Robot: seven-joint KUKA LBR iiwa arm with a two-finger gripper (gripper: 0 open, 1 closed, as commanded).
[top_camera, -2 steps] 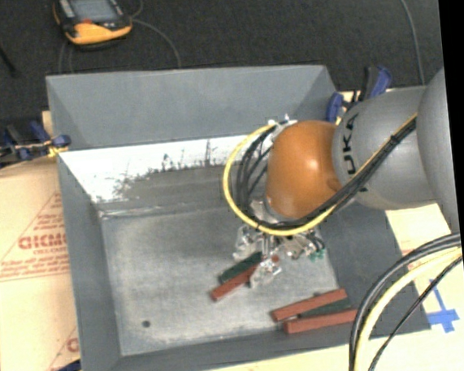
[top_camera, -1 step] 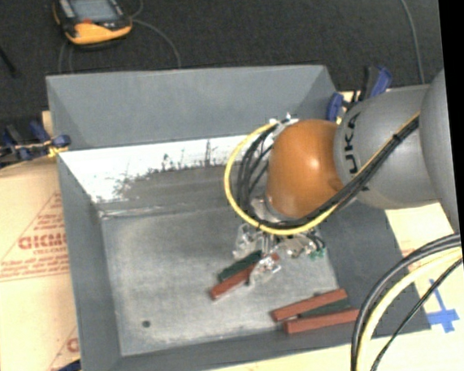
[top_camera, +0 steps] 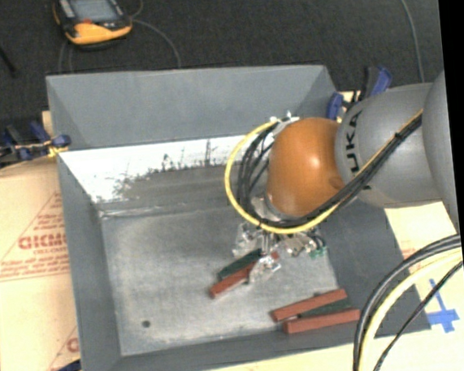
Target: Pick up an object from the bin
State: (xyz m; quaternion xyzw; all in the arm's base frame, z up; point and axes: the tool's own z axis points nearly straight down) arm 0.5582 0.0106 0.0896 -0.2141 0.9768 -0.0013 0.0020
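— What is the bin [top_camera: 171, 235] like?

— Grey sheet metal with sloping walls and a dull, scuffed, speckled floor. The arm's wrist wears a smooth, rounded orange cover [top_camera: 300, 170], looped by yellow and black cables [top_camera: 233, 180].

— And what is under the gripper [top_camera: 265, 257]?

— A flat, narrow reddish-brown bar [top_camera: 228, 284] lies slantwise near the middle of the floor, with a thinner dark green bar [top_camera: 241, 264] just beside it. The gripper is low over their right ends. I cannot tell whether its jaws are spread or pressed together.

— Anything else?

— Two more reddish-brown bars [top_camera: 318, 321] lie side by side by the front right wall.

— Any writing?

— Black lettering [top_camera: 350, 141] on the grey arm, partly crossed by a cable; "UKA" can be read.
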